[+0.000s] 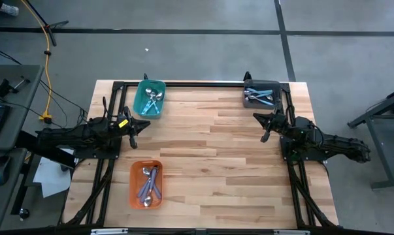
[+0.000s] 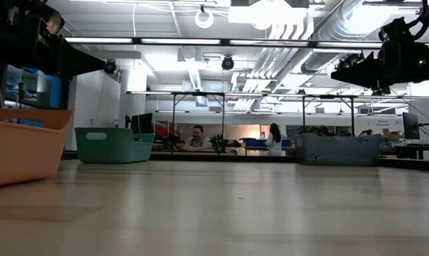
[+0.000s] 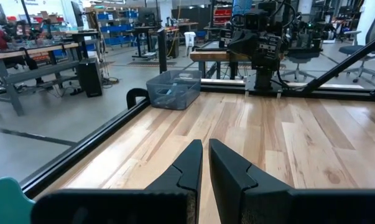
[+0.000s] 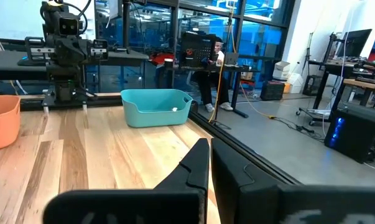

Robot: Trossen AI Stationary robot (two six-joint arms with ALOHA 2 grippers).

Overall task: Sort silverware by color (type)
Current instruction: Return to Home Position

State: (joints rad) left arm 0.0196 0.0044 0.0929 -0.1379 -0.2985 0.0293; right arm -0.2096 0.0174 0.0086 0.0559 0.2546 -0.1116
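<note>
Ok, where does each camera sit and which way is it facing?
High: above, straight down on the table; left arm and right arm show.
Low: table-top height, facing the room; arms overhead.
Left wrist: faces right arm and grey bin; own left gripper shut.
Right wrist: faces left arm, teal bin; right gripper shut.
Shared: low and right wrist both show the teal bin.

Spoons [image 1: 259, 98] in grey bin [image 1: 277, 85]: seemingly blue, blurred.

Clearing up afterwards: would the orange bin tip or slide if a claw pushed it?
The orange bin looks low and wide, so it probably slides rather than tips. The smooth wooden table suggests little friction. Its loose spoons would likely shift.
</note>
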